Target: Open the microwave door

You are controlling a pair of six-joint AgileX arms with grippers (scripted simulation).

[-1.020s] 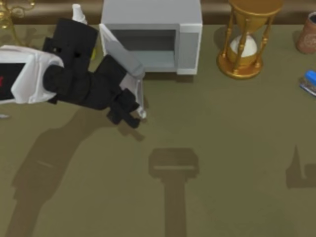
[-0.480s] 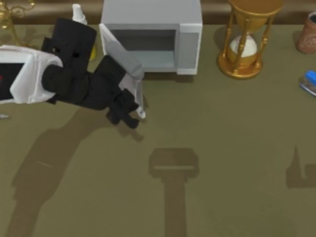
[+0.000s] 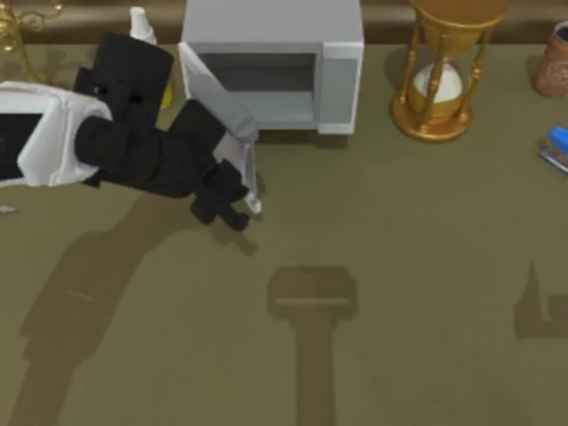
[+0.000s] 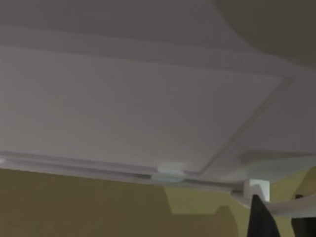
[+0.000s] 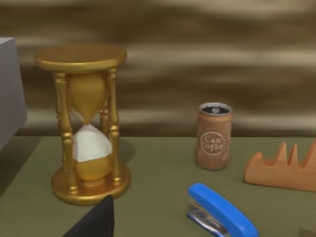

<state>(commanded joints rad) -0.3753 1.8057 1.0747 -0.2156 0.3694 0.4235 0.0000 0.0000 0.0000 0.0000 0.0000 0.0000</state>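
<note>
One arm is working: your left hand (image 3: 238, 211) sits in front of the microwave (image 3: 273, 62), off its left front corner, at the free edge of the door (image 3: 220, 111). The door is swung out, hinged on the microwave's left side, and the cavity is exposed. The handle (image 3: 254, 182) runs along the door's outer edge, and the hand's dark fingers (image 4: 261, 222) sit right at it in the left wrist view. You can't tell from any view whether the hand is clamped on the handle or apart, so treat the grip as unconfirmed.

The microwave stands at the far edge of the table (image 3: 399, 293), left of centre, control strip on its right. The left wrist view is mostly filled by the door panel (image 4: 128, 113).

The right arm doesn't show in the top view. Its wrist view only catches a dark tip (image 5: 96, 222) low in frame, so you can't tell its state. To the microwave's right: hourglass (image 3: 448, 75), can (image 5: 213, 136), blue stapler (image 5: 222, 210), orange rack (image 5: 284, 168).
</note>
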